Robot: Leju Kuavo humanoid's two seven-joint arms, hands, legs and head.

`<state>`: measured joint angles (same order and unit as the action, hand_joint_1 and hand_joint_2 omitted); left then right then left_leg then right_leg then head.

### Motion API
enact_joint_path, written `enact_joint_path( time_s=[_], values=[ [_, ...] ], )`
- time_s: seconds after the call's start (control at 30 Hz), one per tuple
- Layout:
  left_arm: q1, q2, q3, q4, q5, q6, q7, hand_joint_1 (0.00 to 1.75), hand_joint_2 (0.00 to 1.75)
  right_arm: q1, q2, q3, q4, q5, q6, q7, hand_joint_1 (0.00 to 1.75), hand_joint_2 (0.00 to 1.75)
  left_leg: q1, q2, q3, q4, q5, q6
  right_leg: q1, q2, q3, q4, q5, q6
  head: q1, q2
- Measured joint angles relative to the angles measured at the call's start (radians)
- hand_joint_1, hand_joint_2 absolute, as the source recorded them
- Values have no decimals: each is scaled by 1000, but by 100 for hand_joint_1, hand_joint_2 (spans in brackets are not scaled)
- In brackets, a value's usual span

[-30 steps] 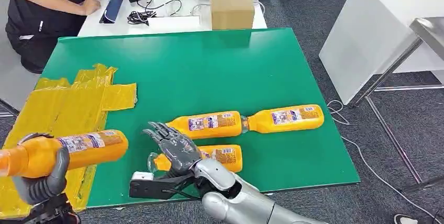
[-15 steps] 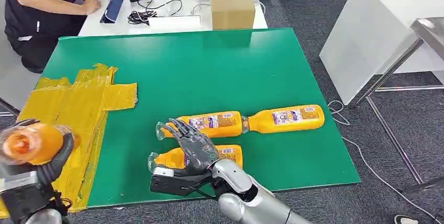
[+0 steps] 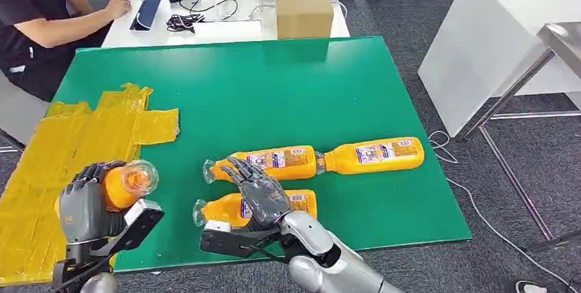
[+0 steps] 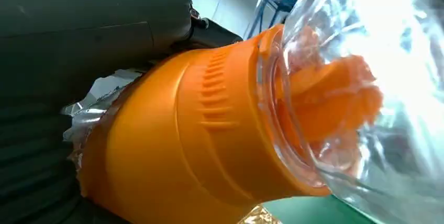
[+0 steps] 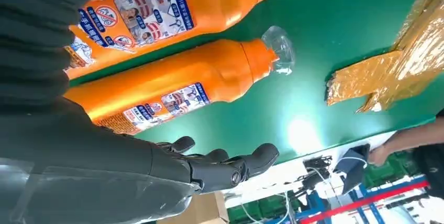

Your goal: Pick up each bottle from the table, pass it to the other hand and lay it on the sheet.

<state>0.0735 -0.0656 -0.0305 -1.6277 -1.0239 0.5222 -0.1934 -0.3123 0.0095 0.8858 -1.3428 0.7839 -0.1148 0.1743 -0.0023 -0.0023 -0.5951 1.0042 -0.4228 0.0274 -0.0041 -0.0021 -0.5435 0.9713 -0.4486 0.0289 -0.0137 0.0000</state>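
The left hand point(image 3: 88, 204) grips an orange bottle point(image 3: 127, 182) above the yellow sheet point(image 3: 68, 149); the right hand point(image 3: 257, 190), fingers spread and empty, hovers over three bottles point(image 3: 281, 161) lying beside the sheet

From my right wrist camera I see the right hand point(image 5: 157, 169) with its dark fingers point(image 5: 251, 162) spread apart and nothing in them, held above the green table point(image 5: 293, 93). Two orange bottles lie on their sides beneath it, close together: the near bottle point(image 5: 173, 90) with its clear cap, and a second bottle point(image 5: 173, 9) just beside it. A crumpled yellow sheet point(image 5: 403, 62) lies further along the table. Beyond the table's edge a person's hand point(image 5: 378, 155) rests by some cables point(image 5: 314, 169).
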Motion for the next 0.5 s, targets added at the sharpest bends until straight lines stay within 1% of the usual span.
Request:
enact_joint_path(
  time_s=[0.03,0.13,0.23,0.5],
  values=[
    [0,3,-3,3,-12,-2,9,175,175,0,0,0,0,0,1,0,0,175,0,0,0,0,0,0,0,0,0,0,0,0,0,0],
    [-2,24,-31,27,-172,-42,116,175,175,1,1,-2,-4,4,18,7,0,175,0,0,0,0,0,0,0,0,0,0,0,0,0,0],
    [-2,47,-67,71,-285,-47,180,175,175,2,4,-2,-8,6,31,17,0,175,0,0,0,0,0,0,0,0,0,0,0,0,0,0],
    [-5,87,-124,137,-326,-73,209,175,175,0,19,-1,-8,10,55,29,0,175,0,0,0,0,0,0,0,0,0,0,0,0,0,0]
  ],
)
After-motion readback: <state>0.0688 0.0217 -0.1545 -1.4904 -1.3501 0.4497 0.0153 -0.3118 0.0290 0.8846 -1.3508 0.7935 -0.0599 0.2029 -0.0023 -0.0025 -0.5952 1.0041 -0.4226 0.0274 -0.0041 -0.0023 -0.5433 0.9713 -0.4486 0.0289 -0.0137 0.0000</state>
